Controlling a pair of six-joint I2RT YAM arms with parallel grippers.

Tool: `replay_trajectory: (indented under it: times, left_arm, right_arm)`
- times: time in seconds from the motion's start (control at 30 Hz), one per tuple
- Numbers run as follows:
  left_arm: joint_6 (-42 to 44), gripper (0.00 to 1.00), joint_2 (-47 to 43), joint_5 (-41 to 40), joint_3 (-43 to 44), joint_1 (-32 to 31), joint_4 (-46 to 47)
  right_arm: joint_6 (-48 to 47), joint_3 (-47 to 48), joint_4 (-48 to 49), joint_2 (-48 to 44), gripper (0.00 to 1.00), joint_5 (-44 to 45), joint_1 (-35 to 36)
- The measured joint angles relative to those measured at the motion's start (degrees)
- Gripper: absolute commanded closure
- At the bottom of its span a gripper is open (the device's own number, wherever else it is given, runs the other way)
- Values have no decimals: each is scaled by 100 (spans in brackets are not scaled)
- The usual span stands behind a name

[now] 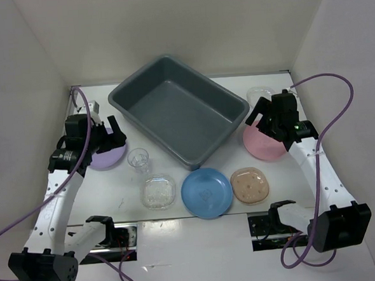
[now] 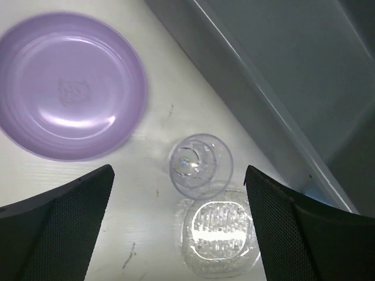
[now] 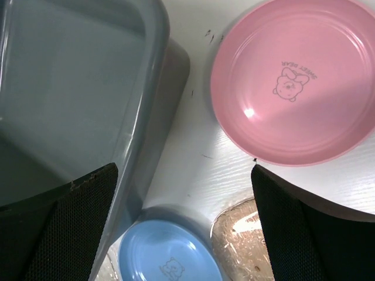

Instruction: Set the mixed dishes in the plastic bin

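Mixed dishes, small plastic tableware, all on the white table (image 1: 181, 243) outside the large dark grey rectangular plastic bin (image 1: 176, 109), which holds nothing. Round lavender plate (image 2: 70, 93): left of the bin, near its left corner. Small clear cup (image 2: 201, 164): upright, just off the bin's near-left wall, between the lavender plate and that wall. Clear rounded-square dish (image 1: 159, 192): nearer than the cup, off the bin's near corner. Round blue plate (image 1: 206, 192): just beside that near corner. Tan rounded-square dish (image 1: 249, 185): beside the blue plate, on the side away from the clear dish. Round pink plate (image 3: 296, 82): right of the bin, near its right corner. A further clear dish (image 1: 258, 95): beyond the pink plate, partly hidden. Bin's long axis: diagonal, far left to near right. Left hand (image 2: 179, 172): released, fingers spread wide, holding nothing. It sits over the lavender plate, with the cup off to its near right. Right hand (image 3: 184, 170): likewise released and empty, over the gap between the bin wall and the pink plate. Judgement: the left hand is nearer the lavender plate, cup and clear dish. The right hand is nearer the pink and tan pieces, and each load would travel inward over the bin's rim.
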Motion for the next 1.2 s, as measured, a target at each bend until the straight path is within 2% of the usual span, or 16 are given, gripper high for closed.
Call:
replay_trajectory:
  times: [0.17,0.3,0.43,0.63,0.8,0.9,0.93,1.07,1.2]
  left_arm:
    - [-304,0,4,407,-367,-59,-55]
    - [-704,13,76,310,-636,-90,-177]
    - [-975,15,466,66,-640,-118,-155]
    - [-1147,41,1274,-219,-859,-210,105]
    - [-1244,57,1762,-297,-986,-212,240]
    - [-1259,77,1834,-317,-990,-214,356]
    - [-1255,77,1847,-313,-990,-214,380]
    - [-1274,98,1978,-310,-992,-214,448]
    - [-1255,100,1958,-356,-1016,-214,444]
  right_arm:
    - [-90,0,-2,-9,0,-79,-13]
    - [-155,-17,-4,-22,0,-74,-13]
    - [-214,-63,-15,-94,0,-44,-13]
    - [-254,-92,-26,-299,0,66,-15]
    - [-291,-101,-42,-398,0,170,-15]
    - [-323,-101,-61,-404,0,229,-68]
    - [-323,-101,-63,-404,0,236,-68]
    - [-332,-101,-72,-402,0,256,-68]
    - [-348,-101,-72,-391,0,254,-68]
